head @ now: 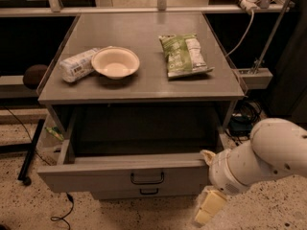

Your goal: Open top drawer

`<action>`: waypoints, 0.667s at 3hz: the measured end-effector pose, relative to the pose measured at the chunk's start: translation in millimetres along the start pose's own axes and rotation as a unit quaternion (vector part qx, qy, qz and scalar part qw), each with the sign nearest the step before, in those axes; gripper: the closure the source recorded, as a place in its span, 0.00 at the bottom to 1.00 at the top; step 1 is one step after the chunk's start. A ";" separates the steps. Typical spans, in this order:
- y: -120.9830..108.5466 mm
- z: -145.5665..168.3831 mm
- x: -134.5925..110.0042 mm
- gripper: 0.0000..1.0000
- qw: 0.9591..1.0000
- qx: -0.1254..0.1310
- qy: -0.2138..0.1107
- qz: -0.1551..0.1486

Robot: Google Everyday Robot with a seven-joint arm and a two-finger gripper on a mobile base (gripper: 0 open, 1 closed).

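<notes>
The top drawer (96, 177) of the grey cabinet is pulled out towards me. Its plain grey tray (144, 128) shows inside and looks empty. A small black loop handle (147, 178) sits in the middle of its front panel. My gripper (207, 183) is at the drawer's right front corner, on a white arm coming in from the right. Its fingers are spread apart. The upper fingertip (207, 156) is at the top edge of the front panel. The lower fingertip (209, 209) hangs below the panel, clear of the handle.
A second, shorter drawer front with its own handle (149, 191) sits shut just below. On the cabinet top (144, 32) lie a paper bowl (115, 62), a wrapped white packet (76, 65) and a green chip bag (184, 55). Cables and a rail stand to the right.
</notes>
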State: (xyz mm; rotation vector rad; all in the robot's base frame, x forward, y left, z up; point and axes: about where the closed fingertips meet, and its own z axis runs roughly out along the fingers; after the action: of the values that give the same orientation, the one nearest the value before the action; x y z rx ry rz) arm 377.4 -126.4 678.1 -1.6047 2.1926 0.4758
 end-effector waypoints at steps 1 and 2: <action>14.8 -7.0 10.0 0.19 1.000 0.002 0.005 0.001; 23.4 -12.0 16.5 0.42 1.000 0.002 0.007 0.001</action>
State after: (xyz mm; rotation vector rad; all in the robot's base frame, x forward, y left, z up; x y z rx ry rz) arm 349.3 -139.0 681.6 -1.6094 2.2041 0.4622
